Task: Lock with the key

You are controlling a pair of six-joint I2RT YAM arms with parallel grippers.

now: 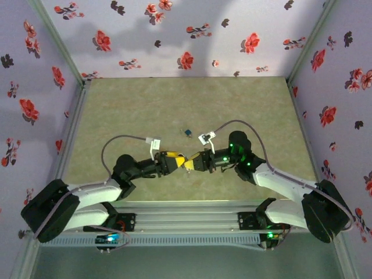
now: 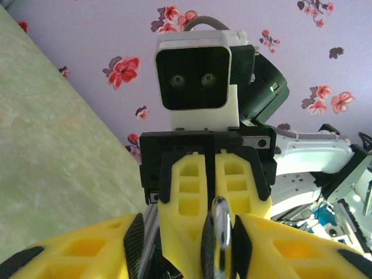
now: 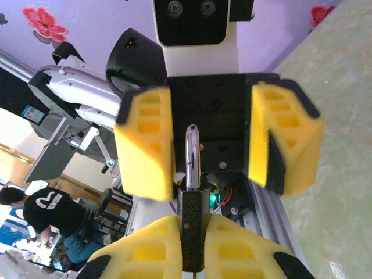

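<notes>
A black padlock with a silver shackle is clamped by its body in my right gripper, which is shut on it. My left gripper faces it with one yellow finger on each side of the shackle, open and apart from it; the shackle is nearer one finger. From the left wrist the shackle stands edge-on between my left gripper's pads. From above, both grippers meet over the near middle of the table. A small blue thing, seemingly the key, lies on the mat just beyond them.
The greenish mat is walled by floral panels at the back and on both sides. An aluminium rail with the arm bases runs along the near edge. Grey cables loop above each wrist.
</notes>
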